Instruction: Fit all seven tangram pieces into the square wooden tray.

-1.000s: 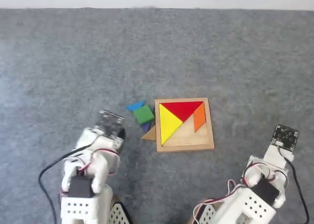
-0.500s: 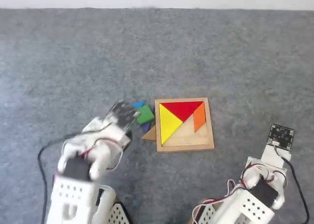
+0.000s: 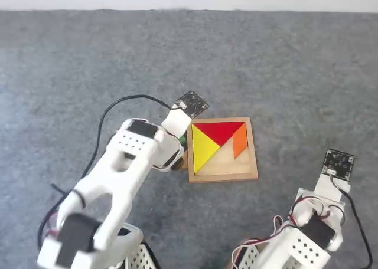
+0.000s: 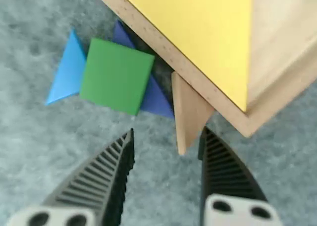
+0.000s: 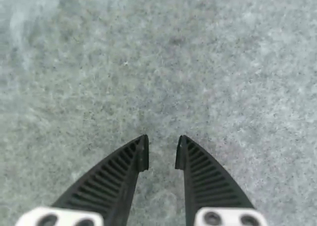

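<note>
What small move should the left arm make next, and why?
Probably lower the left pincer and close on the wooden triangle. The pincer is open, the triangle's tip lies between its fingers, and that piece is outside the tray, against its edge.

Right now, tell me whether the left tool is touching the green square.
Apart. The left wrist view shows a strip of grey carpet between the open left tool and the green square.

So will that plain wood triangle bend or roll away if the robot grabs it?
Probably not bend: the wooden triangle looks like a stiff slab. It lies flat on fuzzy carpet, so it likely won't roll or slide. It's thin and close against the tray, so pinching may be tricky.
</note>
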Motion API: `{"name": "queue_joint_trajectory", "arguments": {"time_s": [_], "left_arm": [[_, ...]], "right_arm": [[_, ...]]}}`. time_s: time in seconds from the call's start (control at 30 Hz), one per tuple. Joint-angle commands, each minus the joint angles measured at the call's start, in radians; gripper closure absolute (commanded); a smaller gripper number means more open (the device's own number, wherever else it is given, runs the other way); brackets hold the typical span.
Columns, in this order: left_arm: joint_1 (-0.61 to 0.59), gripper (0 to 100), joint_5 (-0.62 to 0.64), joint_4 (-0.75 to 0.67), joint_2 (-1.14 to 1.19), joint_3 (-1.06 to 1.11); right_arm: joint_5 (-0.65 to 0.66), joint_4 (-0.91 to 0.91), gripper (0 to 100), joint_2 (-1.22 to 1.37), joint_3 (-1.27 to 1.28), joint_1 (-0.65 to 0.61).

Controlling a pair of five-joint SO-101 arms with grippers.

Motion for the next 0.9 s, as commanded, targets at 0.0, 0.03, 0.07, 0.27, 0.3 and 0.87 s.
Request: {"name": "queue_joint_trajectory", "arguments": {"time_s": [0.0, 0.03, 0.07, 0.27, 0.3, 0.87], "left_arm": [[0.006, 78, 0.011, -0.044, 0.041, -0.041], [0.008, 78, 0.011, -0.049, 0.051, -0.038], [0.009, 78, 0.009, -0.051, 0.063, -0.038], [0.006, 78, 0.006, -0.094, 0.112, -0.036], [0.008, 78, 0.006, -0.101, 0.124, -0.036], [-0.175, 78, 0.083, -0.144, -0.057, -0.038]], "right_arm": [[0.009, 0.007, 88.4, -0.016, 0.018, -0.010], [0.009, 0.005, 88.4, -0.016, 0.018, -0.010], [0.009, 0.005, 88.4, -0.016, 0.018, -0.010], [0.009, 0.004, 88.4, -0.016, 0.018, -0.012], [0.009, 0.004, 88.4, -0.016, 0.018, -0.012], [0.009, 0.004, 88.4, -0.016, 0.018, -0.013]]}}
